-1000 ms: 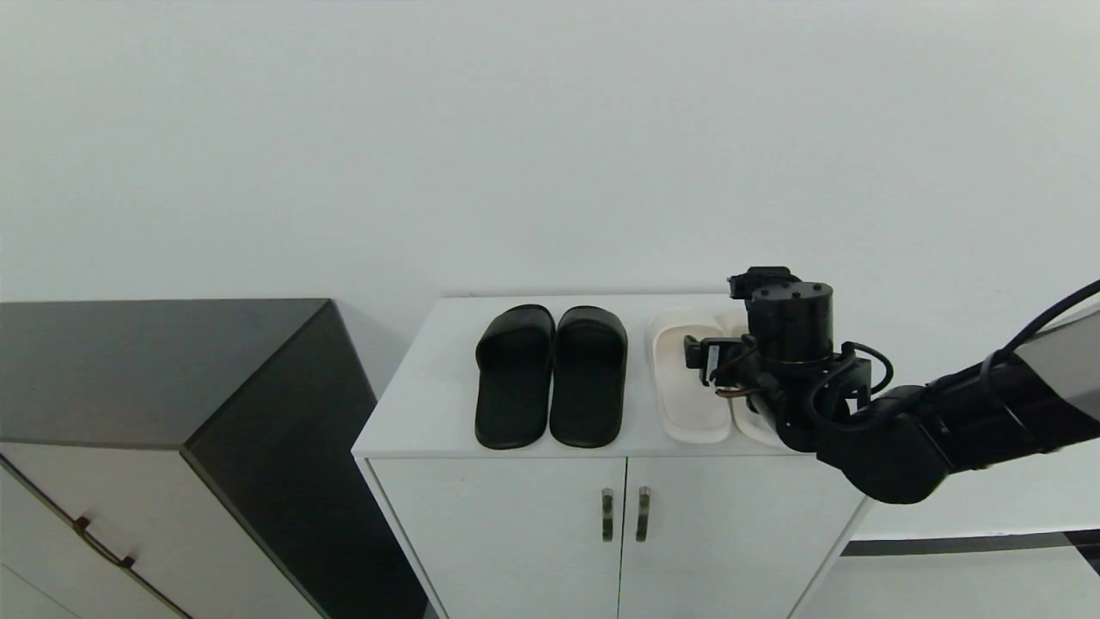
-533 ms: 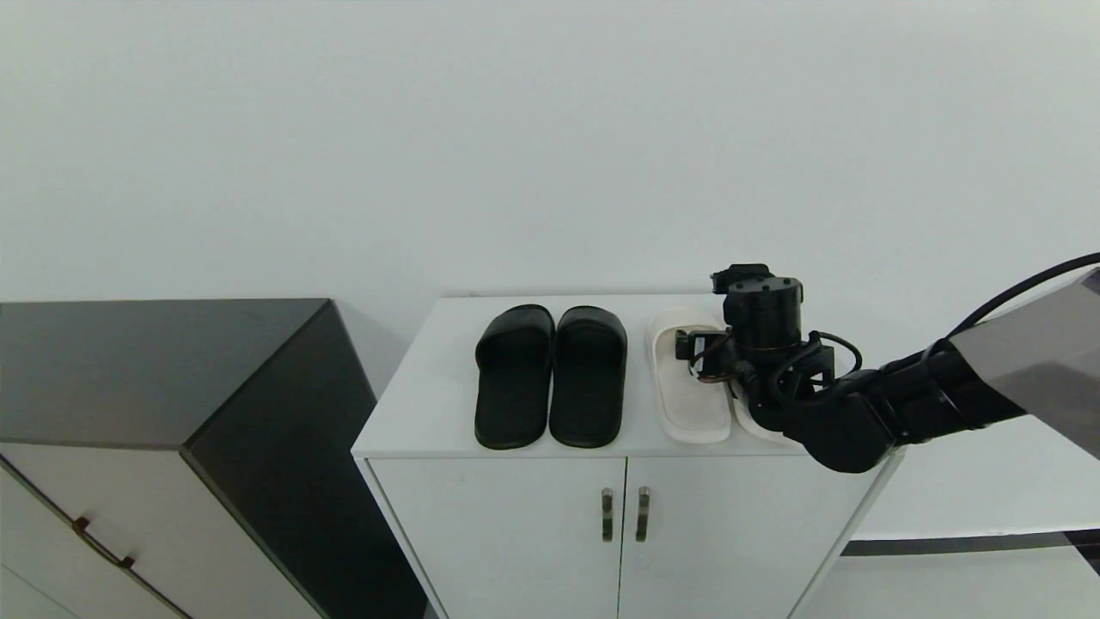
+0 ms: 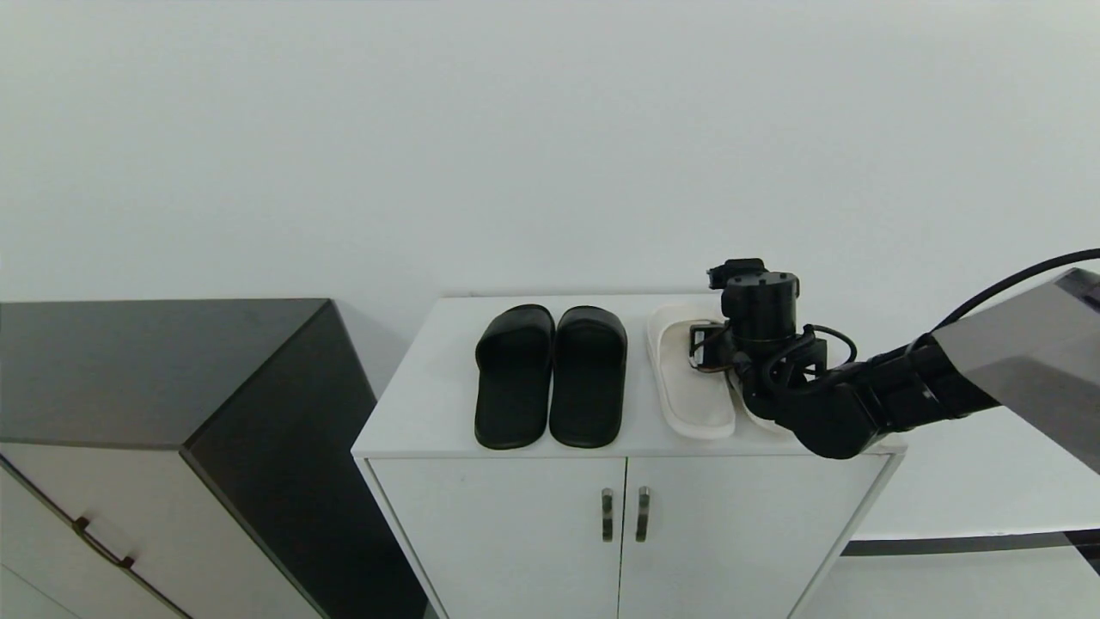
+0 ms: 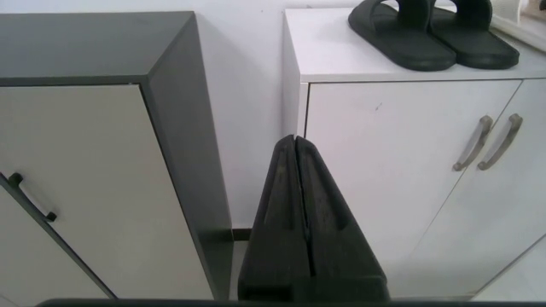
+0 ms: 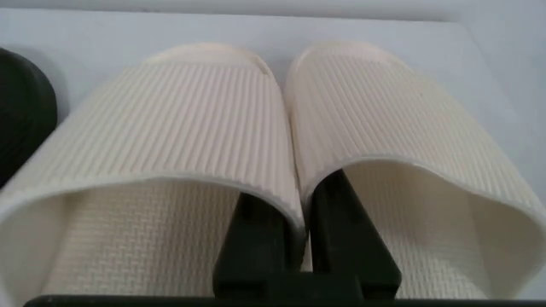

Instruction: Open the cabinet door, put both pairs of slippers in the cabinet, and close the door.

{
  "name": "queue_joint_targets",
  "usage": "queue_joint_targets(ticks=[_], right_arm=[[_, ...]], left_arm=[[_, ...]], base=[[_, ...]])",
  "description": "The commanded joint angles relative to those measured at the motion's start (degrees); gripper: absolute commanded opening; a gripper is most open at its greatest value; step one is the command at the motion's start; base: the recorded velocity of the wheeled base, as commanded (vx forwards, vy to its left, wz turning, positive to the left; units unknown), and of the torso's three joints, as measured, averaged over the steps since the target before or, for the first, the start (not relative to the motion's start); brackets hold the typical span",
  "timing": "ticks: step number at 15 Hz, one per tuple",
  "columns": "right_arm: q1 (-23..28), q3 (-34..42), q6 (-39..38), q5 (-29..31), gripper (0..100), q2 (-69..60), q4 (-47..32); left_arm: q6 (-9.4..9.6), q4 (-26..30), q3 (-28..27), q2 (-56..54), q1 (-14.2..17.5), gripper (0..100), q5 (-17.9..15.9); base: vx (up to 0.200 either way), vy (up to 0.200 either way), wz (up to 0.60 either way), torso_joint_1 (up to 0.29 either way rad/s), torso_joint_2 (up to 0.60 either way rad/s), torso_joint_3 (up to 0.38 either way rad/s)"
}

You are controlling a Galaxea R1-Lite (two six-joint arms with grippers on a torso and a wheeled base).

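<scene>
Right hand [image 5: 294,213]: 2 fingers [image 5: 247,247], one pushed under the strap of each white slipper. The two inner strap edges, which touch each other, sit between the fingers and are pinched there. So the hand is closed on the white slippers [image 3: 692,387].

White slippers: 1 pair, 2 pieces, side by side and touching. They lie on the right part of the cabinet top [image 3: 412,395]. Toes point to the wall, heels to the front edge. The right piece is mostly hidden behind the arm in the head view. Neither piece is lifted off the top.

Black slippers [image 3: 589,378]: 1 pair, 2 pieces, flat on the same top, left of the white pair. They touch each other along their inner sides and stand apart from the white pair.

Slipper total: 4, all on top of the cabinet.

Cabinet [image 3: 516,533]: white, 2 doors, both shut. 2 vertical metal handles [image 3: 608,514] sit close together at the centre seam.

Left hand [image 4: 296,149]: fingers pressed flat together, holding nothing. It is low down, facing the gap between the white cabinet and the dark unit.

Dark unit [image 3: 172,361]: 1, left of the cabinet, with a dark top and side, a pale front, and 1 dark handle [image 3: 103,543].
</scene>
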State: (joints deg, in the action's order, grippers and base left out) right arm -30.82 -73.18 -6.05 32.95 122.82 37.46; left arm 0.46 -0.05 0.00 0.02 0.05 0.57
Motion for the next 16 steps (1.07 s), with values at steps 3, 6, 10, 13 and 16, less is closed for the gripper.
queue_joint_targets(ticks=[3,6,10,13,16], right_arm=[[-0.38,5.24,1.12,0.1,0,-7.16,0.07],[-2.4,12.8,1.12,-0.7,0,-15.33,0.07],[-10.49,25.89,1.12,-8.96,0,-28.95,-0.02],[-15.68,33.01,0.86,-15.02,0,-34.75,-0.02],[-21.13,36.88,0.07,-17.22,0,-38.36,-1.69]], left_arm=[[-0.46,-0.04,-0.09,0.06,0.04,0,-0.05],[-0.55,-0.04,-0.09,0.06,0.04,0,-0.05],[-0.46,-0.04,-0.09,0.06,0.04,0,-0.05],[-0.38,-0.04,0.0,0.06,0.04,0,-0.05],[-0.46,-0.04,-0.09,-0.02,0.04,0,-0.05]], base=[[0.0,0.0,0.0,0.0,0.0,0.0],[0.0,0.0,0.0,0.0,0.0,0.0],[0.0,0.0,0.0,0.0,0.0,0.0],[0.0,0.0,0.0,0.0,0.0,0.0],[0.0,0.0,0.0,0.0,0.0,0.0]])
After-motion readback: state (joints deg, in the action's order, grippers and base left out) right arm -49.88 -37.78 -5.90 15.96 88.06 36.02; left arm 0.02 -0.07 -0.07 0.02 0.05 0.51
